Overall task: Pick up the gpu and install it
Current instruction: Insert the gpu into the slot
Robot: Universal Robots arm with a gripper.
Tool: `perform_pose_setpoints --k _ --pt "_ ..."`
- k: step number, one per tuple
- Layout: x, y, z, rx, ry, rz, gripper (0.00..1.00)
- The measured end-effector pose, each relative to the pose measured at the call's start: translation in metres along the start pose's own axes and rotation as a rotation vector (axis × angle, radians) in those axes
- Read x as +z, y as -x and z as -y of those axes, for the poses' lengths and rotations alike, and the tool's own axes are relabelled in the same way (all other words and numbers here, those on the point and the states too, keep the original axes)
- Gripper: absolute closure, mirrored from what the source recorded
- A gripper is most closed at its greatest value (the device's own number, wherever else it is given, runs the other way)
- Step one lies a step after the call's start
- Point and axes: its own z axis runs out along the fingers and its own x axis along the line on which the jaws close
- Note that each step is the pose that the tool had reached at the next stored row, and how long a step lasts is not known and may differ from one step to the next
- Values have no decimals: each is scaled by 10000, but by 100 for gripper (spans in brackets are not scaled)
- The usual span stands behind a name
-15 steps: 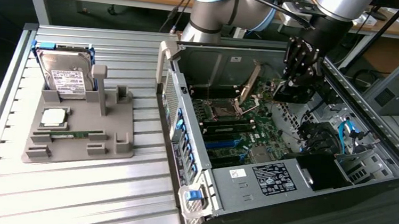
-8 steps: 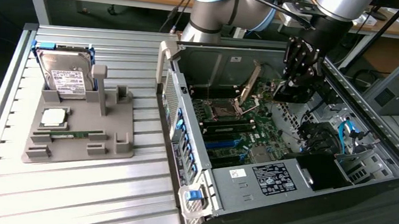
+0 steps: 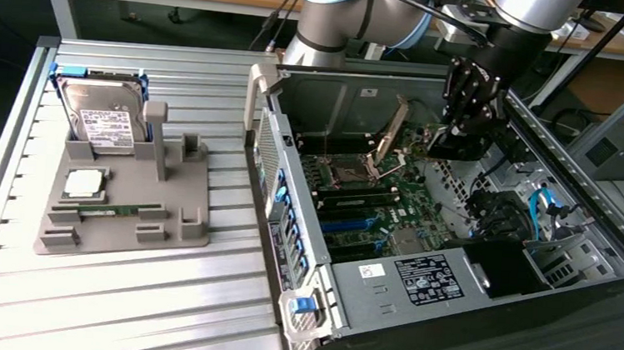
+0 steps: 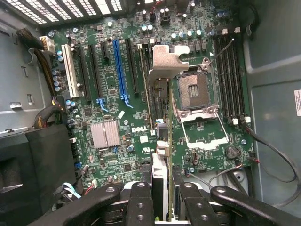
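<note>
In the wrist view the gpu [image 4: 161,66] is seen edge-on, its silver end bracket pointing away from the camera and its thin dark card running back between my fingers [image 4: 141,200]. My gripper [image 4: 162,203] is shut on it. The card hangs above the green motherboard [image 4: 108,99], over the strip between the black expansion slots and the open CPU socket [image 4: 194,94]. A blue slot [image 4: 120,70] lies a little to one side. In the exterior view my gripper [image 3: 457,136] reaches down into the open computer case [image 3: 417,258], with the gpu [image 3: 446,146] at its tip.
On the slatted table at the exterior view's left, a grey fixture [image 3: 180,223] holds a silver hard drive [image 3: 105,117], a CPU chip [image 3: 85,180] and a green memory stick [image 3: 109,207]. Cables [image 3: 543,206] and a silver-grey power supply [image 3: 505,270] crowd the case's near end.
</note>
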Motion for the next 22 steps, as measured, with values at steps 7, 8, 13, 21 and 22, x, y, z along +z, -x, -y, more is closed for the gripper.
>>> perform_pose_setpoints --k 7,8,13,21,22 --pt "0 0 0 -166 -3 0 73" --pt "1 0 0 -190 -4 0 73" --pt "1 0 0 -330 -6 0 73" --pt "2 0 0 -518 -10 1 73" --pt "2 0 0 -541 -11 1 73"
